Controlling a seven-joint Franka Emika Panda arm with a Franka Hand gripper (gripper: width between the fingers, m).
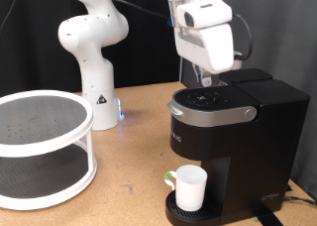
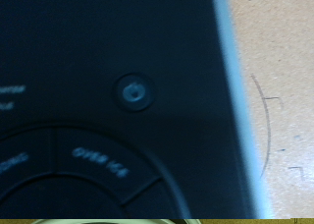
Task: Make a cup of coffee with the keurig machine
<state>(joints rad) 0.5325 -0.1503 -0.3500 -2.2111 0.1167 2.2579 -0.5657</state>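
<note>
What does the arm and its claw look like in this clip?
The arm is glossy white with rounded, bulbous joints and a small dark triangular marking on its base. A white boxy housing sits above the claw, with blue accents and a dark cable running off it. The fingers themselves are hard to make out.

1. The exterior view is evenly and moderately lit; the wall behind the keurig machine [image 1: 230, 137] is black, so the white robot arm base [image 1: 92, 50] stands out brightly against it.
2. Light falls from above; the machine's silver lid handle [image 1: 210, 114] catches a pale sheen, and its front face is deep matte shadow with little detail.
3. The cup [image 1: 189, 186] under the machine's overhang reads clean white, with soft shade below it on the drip tray.
4. The wrist view is dimmer and bluish; the machine's top [image 2: 108, 77] fills it, soft and out of focus, button lettering [image 2: 96, 157] smeared; the table [image 2: 280, 96] beside the machine is brighter, slightly washed.
</note>
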